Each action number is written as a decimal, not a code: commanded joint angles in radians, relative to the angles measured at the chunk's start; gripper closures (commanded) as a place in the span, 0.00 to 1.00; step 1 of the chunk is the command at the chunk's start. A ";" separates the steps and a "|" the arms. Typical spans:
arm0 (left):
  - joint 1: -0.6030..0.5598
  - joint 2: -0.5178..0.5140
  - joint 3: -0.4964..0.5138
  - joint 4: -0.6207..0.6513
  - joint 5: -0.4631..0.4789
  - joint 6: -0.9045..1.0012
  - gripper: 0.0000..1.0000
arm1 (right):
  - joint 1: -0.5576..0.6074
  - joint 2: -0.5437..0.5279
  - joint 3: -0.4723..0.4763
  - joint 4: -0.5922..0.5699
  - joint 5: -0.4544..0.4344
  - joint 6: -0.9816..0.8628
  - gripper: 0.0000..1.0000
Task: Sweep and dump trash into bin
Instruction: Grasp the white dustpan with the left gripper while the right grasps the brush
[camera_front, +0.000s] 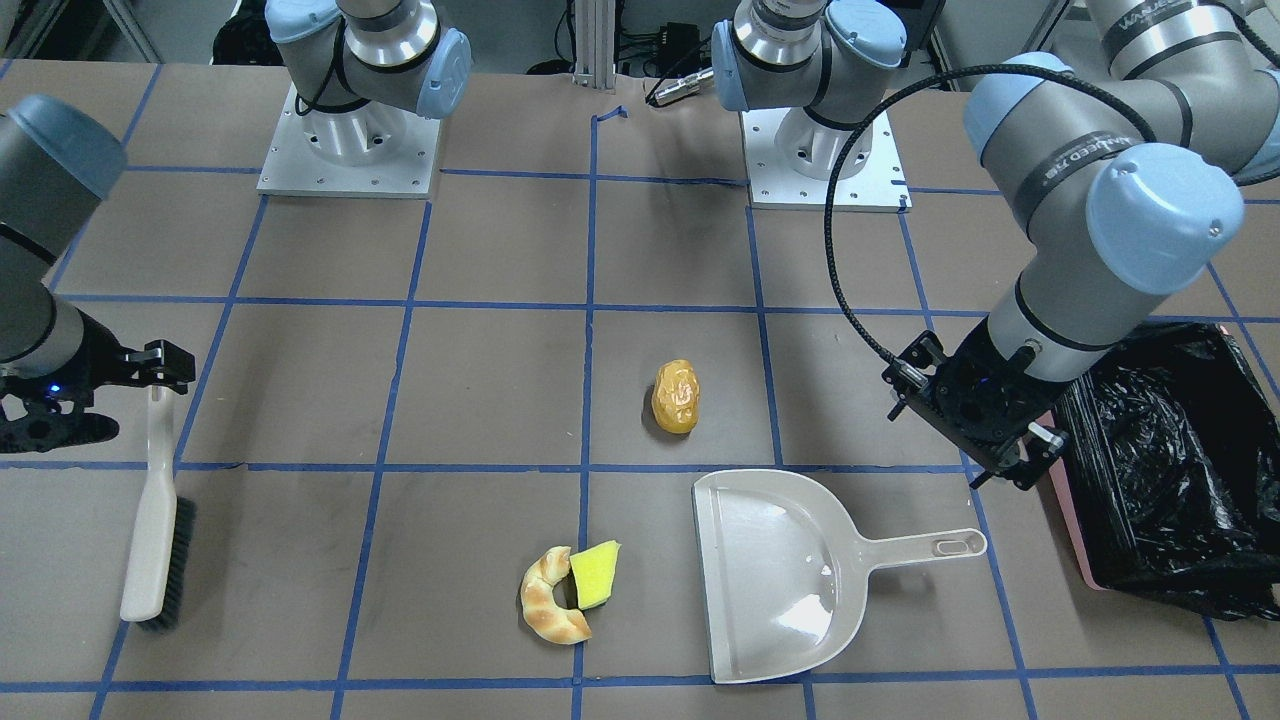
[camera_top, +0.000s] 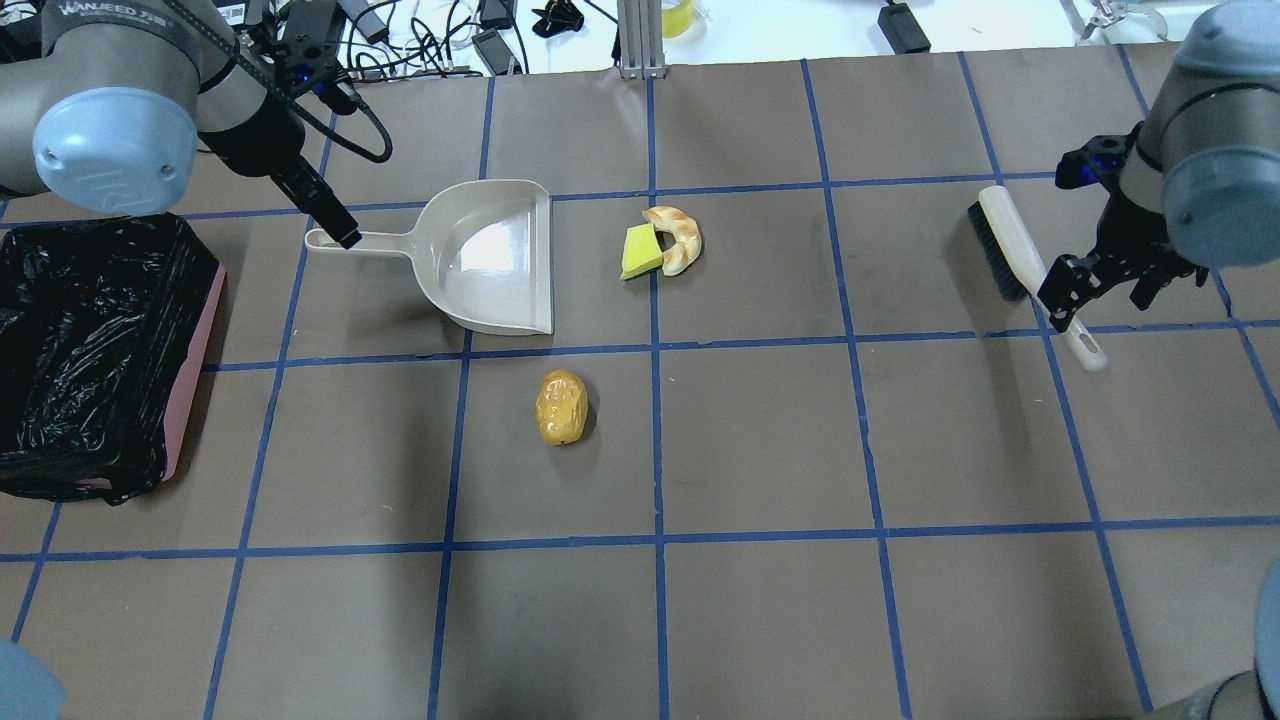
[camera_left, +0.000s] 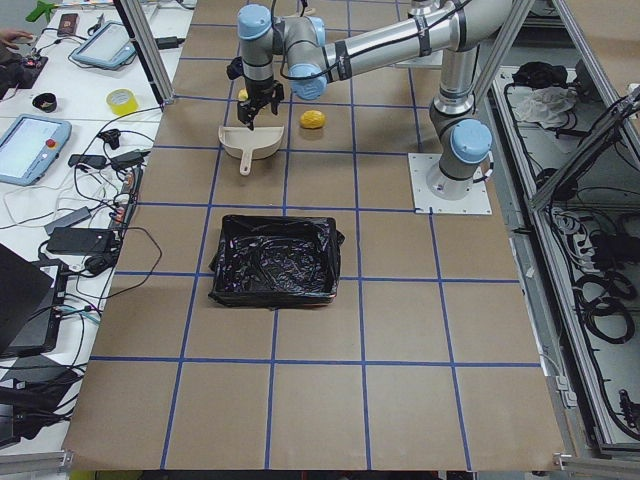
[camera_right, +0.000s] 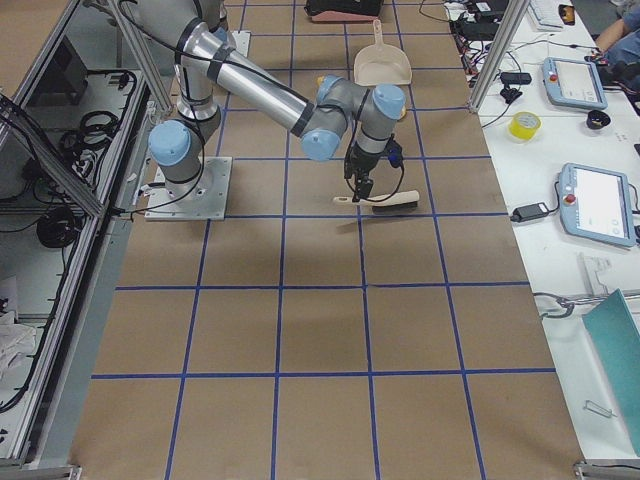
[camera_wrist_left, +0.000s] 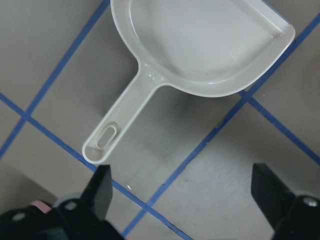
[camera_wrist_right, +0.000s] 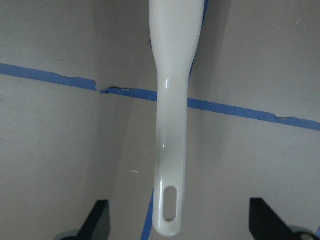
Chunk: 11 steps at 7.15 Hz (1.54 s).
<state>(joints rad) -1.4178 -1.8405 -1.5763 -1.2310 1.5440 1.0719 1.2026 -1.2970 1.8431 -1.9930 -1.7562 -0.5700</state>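
Both tools lie ungripped, so the step looks like picking them up.

Nearest the robot, the potato-like lump (camera_top: 562, 407) sits alone on the table (camera_top: 760, 450), well apart from the dustpan.

Next out, the bin (camera_top: 195, 370) is at the robot's left. Only its black bag (camera_top: 80, 340) shows inside, no trash.

Farther, the left gripper (camera_wrist_left: 181, 172) hangs spread wide over the end of the dustpan handle (camera_wrist_left: 117, 132). The handle end sits by 1 finger, not centred. Judgement: shift sideways until the handle lies between both fingers, then drop and close w/ the pan kept flat.

The dustpan (camera_top: 490, 255) is empty. The sponge wedge (camera_top: 640, 252) and croissant piece (camera_top: 683, 238) touch each other just beyond its open lip, still on the table.

The right gripper (camera_wrist_right: 179, 207) is also spread, w/ the brush handle (camera_wrist_right: 171, 125) roughly centred, so it should come straight down and pinch. The brush (camera_top: 1010, 250) lies well apart from all 3 trash items.
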 joint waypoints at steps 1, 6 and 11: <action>0.005 -0.080 0.069 0.028 0.001 0.364 0.00 | -0.006 0.012 0.096 -0.147 -0.020 -0.028 0.03; 0.060 -0.216 0.099 0.056 -0.050 0.597 0.02 | -0.006 0.007 0.091 -0.145 -0.002 -0.017 0.78; 0.062 -0.272 0.094 0.067 -0.048 0.608 0.02 | 0.041 -0.091 0.019 0.008 0.001 0.201 1.00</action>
<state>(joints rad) -1.3562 -2.0965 -1.4807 -1.1686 1.4955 1.6797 1.2122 -1.3469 1.8827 -2.0776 -1.7626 -0.4952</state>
